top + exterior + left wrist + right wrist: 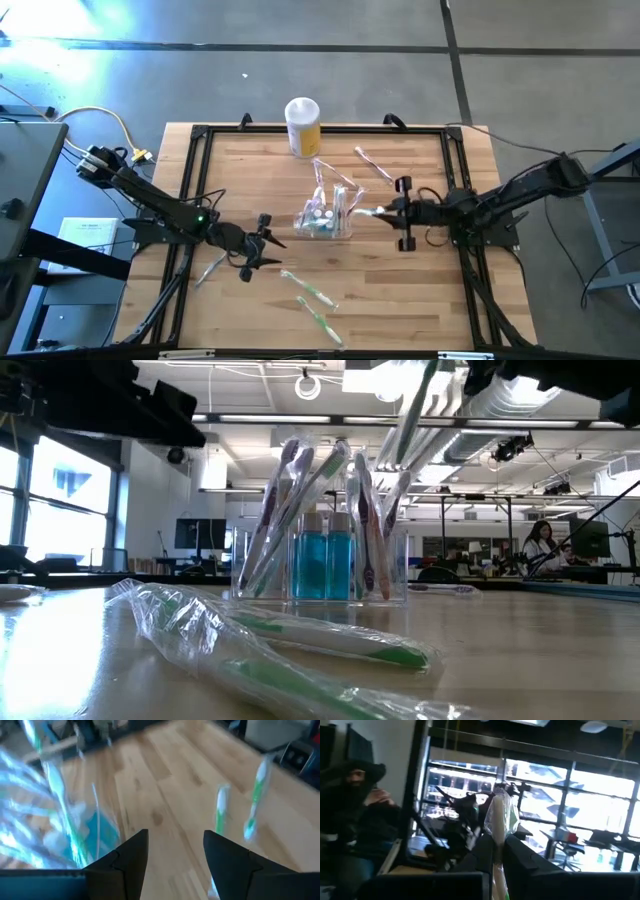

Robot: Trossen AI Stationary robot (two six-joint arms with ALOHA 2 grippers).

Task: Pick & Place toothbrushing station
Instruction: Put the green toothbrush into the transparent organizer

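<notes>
The toothbrushing station (325,218), a see-through holder with upright toothbrushes and blue bottles (322,565), stands at the table's middle. My right gripper (386,211) is just right of the station and shut on a plastic-wrapped white and green toothbrush (501,817). In the low view the toothbrush (412,415) slants above the station. My left gripper (272,242) hovers open left of the station, its fingers (131,855) holding nothing. My right gripper pinches the wrapped toothbrush (498,836) between its two fingers, which come from the table's right side, about level. The toothbrush runs along the fingers, and its free end (362,212) sticks out past the fingertips toward the station. It is lifted clear of the table.
A yellow canister with a white lid (303,125) stands at the far edge. Wrapped toothbrushes lie loose: two green ones near the front (310,290) (322,325), one under the left arm (210,270), one far right of the station (375,168). A person (355,815) sits beyond the table.
</notes>
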